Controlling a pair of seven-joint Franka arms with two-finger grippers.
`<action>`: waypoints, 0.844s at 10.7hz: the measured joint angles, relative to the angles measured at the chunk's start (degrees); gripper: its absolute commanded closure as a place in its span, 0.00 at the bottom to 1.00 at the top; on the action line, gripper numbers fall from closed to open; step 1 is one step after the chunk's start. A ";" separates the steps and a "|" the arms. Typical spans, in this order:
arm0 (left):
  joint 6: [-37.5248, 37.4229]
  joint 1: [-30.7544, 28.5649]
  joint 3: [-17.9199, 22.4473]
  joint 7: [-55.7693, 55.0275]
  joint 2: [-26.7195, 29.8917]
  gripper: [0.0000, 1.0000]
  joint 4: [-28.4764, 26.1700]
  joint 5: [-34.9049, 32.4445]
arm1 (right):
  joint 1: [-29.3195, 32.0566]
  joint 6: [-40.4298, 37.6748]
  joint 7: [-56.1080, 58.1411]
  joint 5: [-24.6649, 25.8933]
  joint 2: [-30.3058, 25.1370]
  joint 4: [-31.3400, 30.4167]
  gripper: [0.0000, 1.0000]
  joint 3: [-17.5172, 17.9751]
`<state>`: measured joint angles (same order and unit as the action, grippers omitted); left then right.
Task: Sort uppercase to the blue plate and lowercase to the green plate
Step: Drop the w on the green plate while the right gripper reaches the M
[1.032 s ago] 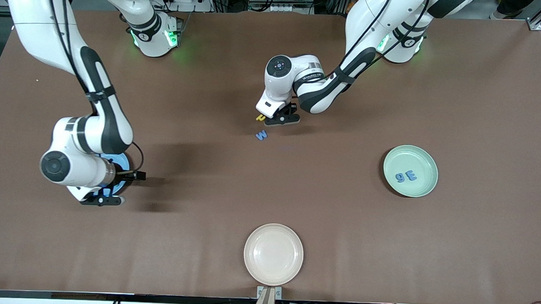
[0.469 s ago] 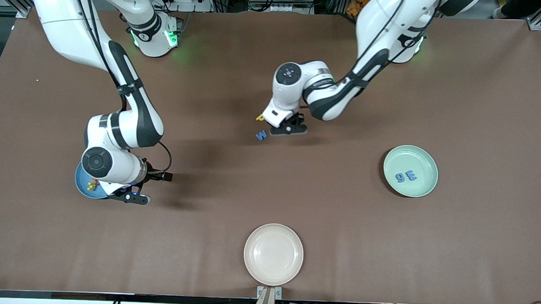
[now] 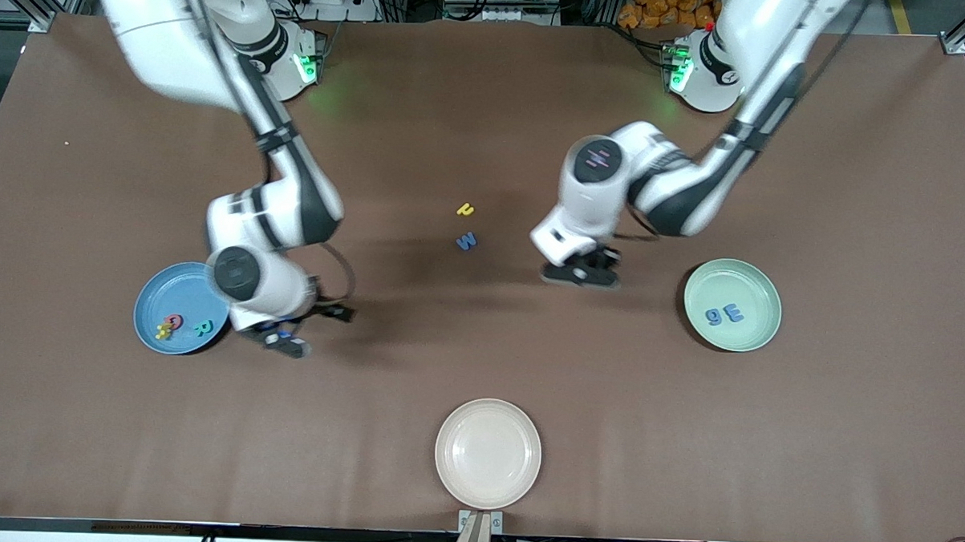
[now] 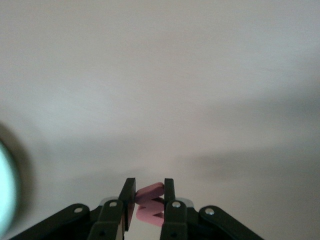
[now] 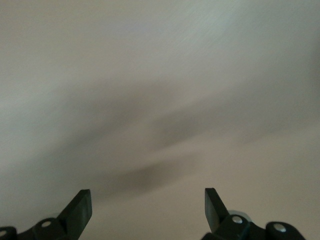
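My left gripper (image 3: 583, 274) is shut on the small red w (image 4: 150, 192) and hangs over bare table between the middle and the green plate (image 3: 759, 285). That plate holds the blue g (image 3: 714, 315) and a blue E (image 3: 734, 313). The blue W (image 3: 467, 241) and the small yellow hooked letter (image 3: 465, 209) lie mid-table. My right gripper (image 3: 283, 340) is open and empty (image 5: 147, 205), beside the blue plate (image 3: 156, 300). That plate holds the red Q (image 3: 173, 321), yellow H (image 3: 162, 331) and teal R (image 3: 203, 328).
A cream-white plate (image 3: 487, 453) sits near the table edge closest to the front camera. A pale green blur at the edge of the left wrist view (image 4: 5, 192) looks like the green plate.
My left arm lifted the red w from beside the yellow letter and carried it toward the green plate. My right arm moved off the blue plate toward the middle, uncovering its letters.
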<state>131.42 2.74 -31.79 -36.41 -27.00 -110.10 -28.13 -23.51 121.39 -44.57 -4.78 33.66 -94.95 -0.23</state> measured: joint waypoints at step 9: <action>-0.84 -18.50 5.95 39.50 -2.70 1.00 -1.63 0.01 | -15.29 5.77 -23.56 -7.38 4.25 2.48 0.00 -0.06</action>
<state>130.58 -15.76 -25.84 3.08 -29.70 -111.74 -28.12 -38.80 127.16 -68.13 -12.17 37.92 -92.48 -0.30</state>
